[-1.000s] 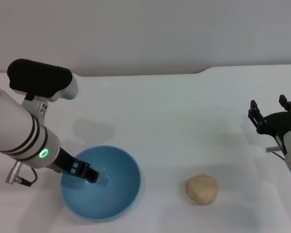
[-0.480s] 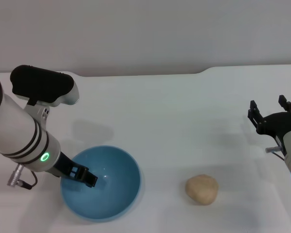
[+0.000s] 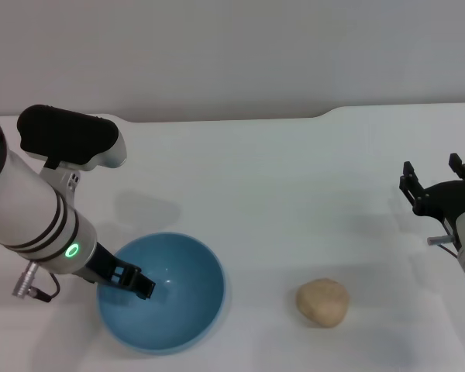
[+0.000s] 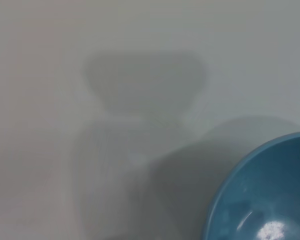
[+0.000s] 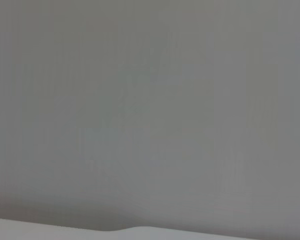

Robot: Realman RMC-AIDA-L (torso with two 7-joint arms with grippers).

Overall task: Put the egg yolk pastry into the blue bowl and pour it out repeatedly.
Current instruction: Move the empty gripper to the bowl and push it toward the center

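Egg yolk pastry (image 3: 322, 302) lies on the white bench (image 3: 294, 194), near the front edge, to the right of the blue bowl (image 3: 178, 310) and apart from it. Nothing touches it. Bowl sits upright on the bench; interior holds no pastry. Left gripper (image 3: 136, 280) reaches over the bowl's left rim, dark jaws at the inner wall; cannot tell if they are clenched or released. Left wrist view: only a section of bowl rim (image 4: 225, 190) and shadows. Right gripper (image 3: 442, 186) held at the far right, well apart from pastry, jaws spread, grasping nothing.
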